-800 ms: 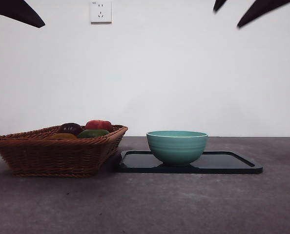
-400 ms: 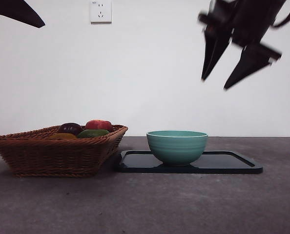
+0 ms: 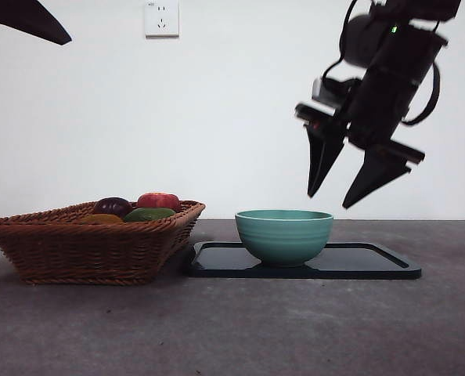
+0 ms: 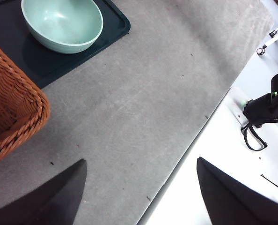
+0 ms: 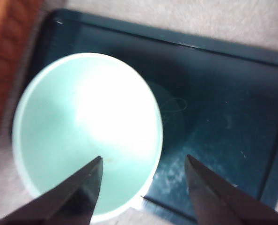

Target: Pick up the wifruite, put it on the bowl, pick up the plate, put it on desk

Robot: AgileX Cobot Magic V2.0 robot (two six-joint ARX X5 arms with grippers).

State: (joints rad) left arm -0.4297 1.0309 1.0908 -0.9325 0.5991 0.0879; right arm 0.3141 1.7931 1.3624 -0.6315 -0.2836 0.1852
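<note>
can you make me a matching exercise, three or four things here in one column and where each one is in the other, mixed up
Things:
1. bowl
2. red fruit
3. right gripper
4. tray

Places:
a. in the basket
b. flat on the desk, beside the basket
c. in the air above the bowl's rim, open
d. standing on the tray

Pairs: 1-d, 2-a, 3-c, 4-b
</note>
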